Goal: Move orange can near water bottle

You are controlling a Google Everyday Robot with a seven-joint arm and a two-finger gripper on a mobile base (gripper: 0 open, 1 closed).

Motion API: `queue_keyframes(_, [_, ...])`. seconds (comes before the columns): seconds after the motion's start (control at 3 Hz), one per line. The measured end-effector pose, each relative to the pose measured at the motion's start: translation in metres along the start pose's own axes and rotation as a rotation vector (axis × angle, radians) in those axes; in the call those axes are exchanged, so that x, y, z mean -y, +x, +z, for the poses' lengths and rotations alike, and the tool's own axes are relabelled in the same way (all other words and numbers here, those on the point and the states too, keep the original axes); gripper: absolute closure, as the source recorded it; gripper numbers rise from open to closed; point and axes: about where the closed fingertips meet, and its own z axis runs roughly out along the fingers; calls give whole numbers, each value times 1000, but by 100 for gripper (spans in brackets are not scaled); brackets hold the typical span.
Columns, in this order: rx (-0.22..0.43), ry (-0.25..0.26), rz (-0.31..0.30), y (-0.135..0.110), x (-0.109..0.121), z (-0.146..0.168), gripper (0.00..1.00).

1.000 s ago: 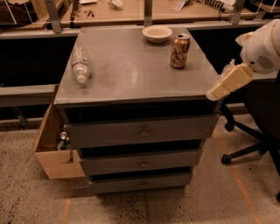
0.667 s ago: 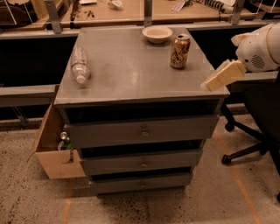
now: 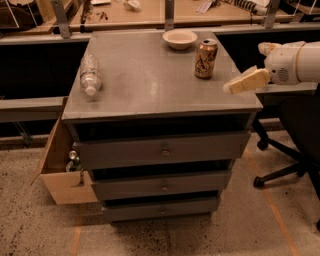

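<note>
The orange can [image 3: 205,58] stands upright on the grey cabinet top [image 3: 150,85], at the back right beside a bowl. The water bottle [image 3: 89,74] lies on its side near the left edge of the top, white cap toward the front. My gripper [image 3: 231,88] hangs on the white arm at the right, over the cabinet's right edge. It is to the right of the can, a little nearer the front, and apart from it. It holds nothing that I can see.
A cream bowl [image 3: 180,39] sits behind and left of the can. A cardboard box [image 3: 57,175] holding small dark bottles [image 3: 74,161] stands at the cabinet's lower left. An office chair [image 3: 292,145] is at the right. Wooden desks [image 3: 150,12] run behind.
My gripper has moved down and to the left, closer to the orange can. The can and the bottle have not moved.
</note>
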Motion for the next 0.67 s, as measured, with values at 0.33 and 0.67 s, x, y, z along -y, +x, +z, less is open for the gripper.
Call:
queue_keyframes(0.33, [82, 29, 54, 1, 32, 22, 0])
queue_keyframes(0.67, [141, 66, 115, -11, 61, 48, 0])
